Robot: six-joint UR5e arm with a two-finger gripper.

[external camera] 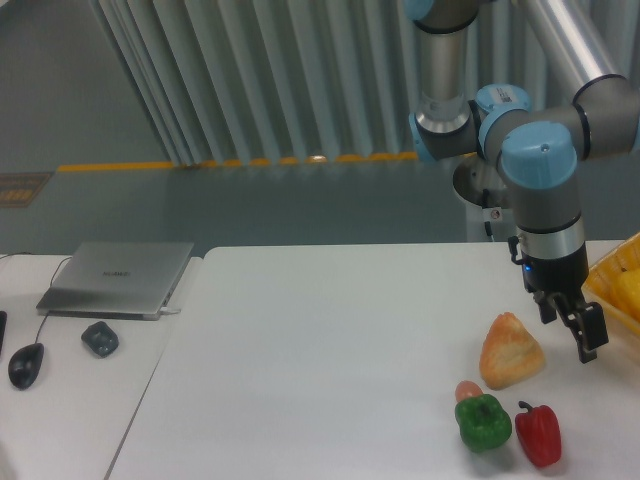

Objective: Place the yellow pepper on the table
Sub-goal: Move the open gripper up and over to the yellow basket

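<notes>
Currently fingers (577, 322) empty, wide open, above tabletop (320, 350). Yellow pepper (629, 290) lies just right of fingers, inside basket (603, 285); long axis indeterminable.

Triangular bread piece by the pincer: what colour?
Orange-tan, on the bread piece; fixed camera view shows it best.

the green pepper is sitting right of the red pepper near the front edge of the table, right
Not quite. The camera view shows the green pepper to the left of the red pepper, not the right. Both do sit near the front edge of the table.
</notes>
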